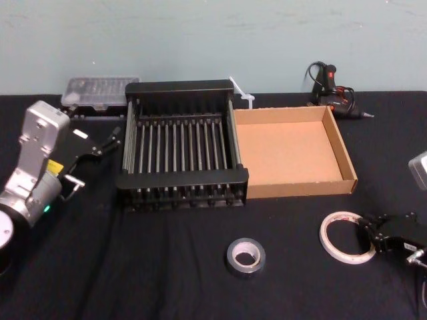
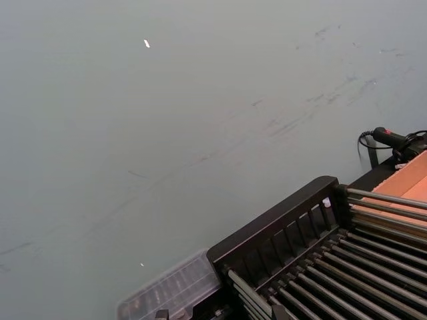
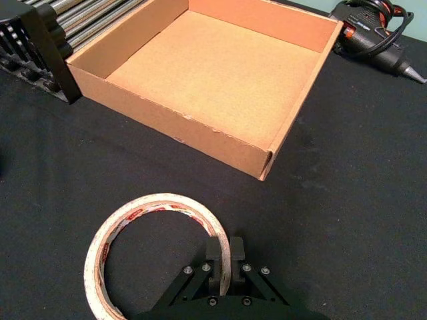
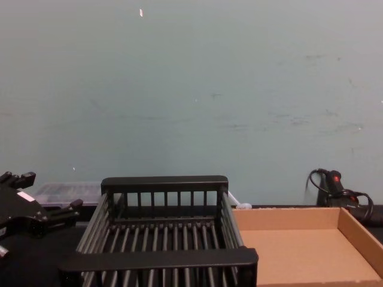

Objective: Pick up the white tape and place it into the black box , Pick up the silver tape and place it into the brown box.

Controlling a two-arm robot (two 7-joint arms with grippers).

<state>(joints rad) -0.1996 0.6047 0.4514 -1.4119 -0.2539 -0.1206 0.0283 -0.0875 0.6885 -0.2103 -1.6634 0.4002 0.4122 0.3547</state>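
My right tool (image 3: 225, 257) is closed on the white tape (image 3: 143, 205), one finger inside the ring and one outside, pinching only the thin wall on its near right side. The roll lies flat on the bench (image 1: 167, 280), in front of the brown box (image 1: 300, 187) toward its right corner. The silver tape (image 1: 235, 261) sits well apart to the left, also flat on the bench.

My worry is the grip. I judge that a hold on one edge of a wide, flat ring may let it swing or sag as I lift, and it could slip out.

The black box (image 1: 180, 179) stands left of the brown one, their sides touching. A low carry could catch the cardboard wall, and a slip on the way would drop the roll into the wrong box.

My left tool (image 1: 100, 142) hangs with fingers apart just beside the black box's left side. Reaching too far could bring the arms together.
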